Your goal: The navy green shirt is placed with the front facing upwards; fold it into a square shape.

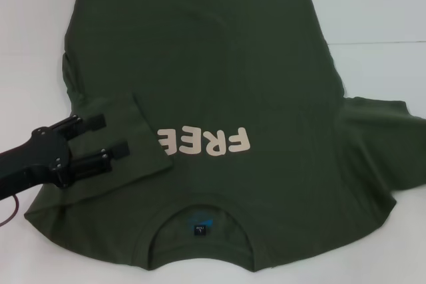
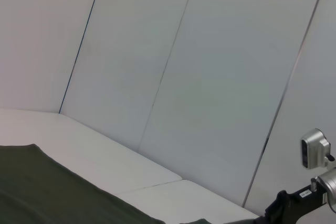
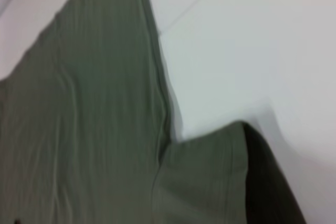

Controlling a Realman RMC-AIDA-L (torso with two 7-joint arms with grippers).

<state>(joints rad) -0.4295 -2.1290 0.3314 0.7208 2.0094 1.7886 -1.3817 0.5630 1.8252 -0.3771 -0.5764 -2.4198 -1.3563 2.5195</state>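
- One shirt (image 1: 219, 98) fills most of the head view, front up on the white worktop (image 1: 386, 11), collar at bottom centre. Its left sleeve (image 1: 126, 138) is folded inward over the last letters; the right sleeve (image 1: 383, 144) lies spread at centre right.
- Left gripper (image 1: 100, 139) hovers over the folded sleeve at lower left, jaws wide, holding nothing.
- Right gripper: at the right sleeve, seen at lower right of the left wrist view.
- Plain pale panelled walls stand behind the seamed worktop.

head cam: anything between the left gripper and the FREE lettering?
Only the folded-in left sleeve of the shirt. The left gripper hangs open over it, and the sleeve's edge covers the end of the lettering. Head view shows it.
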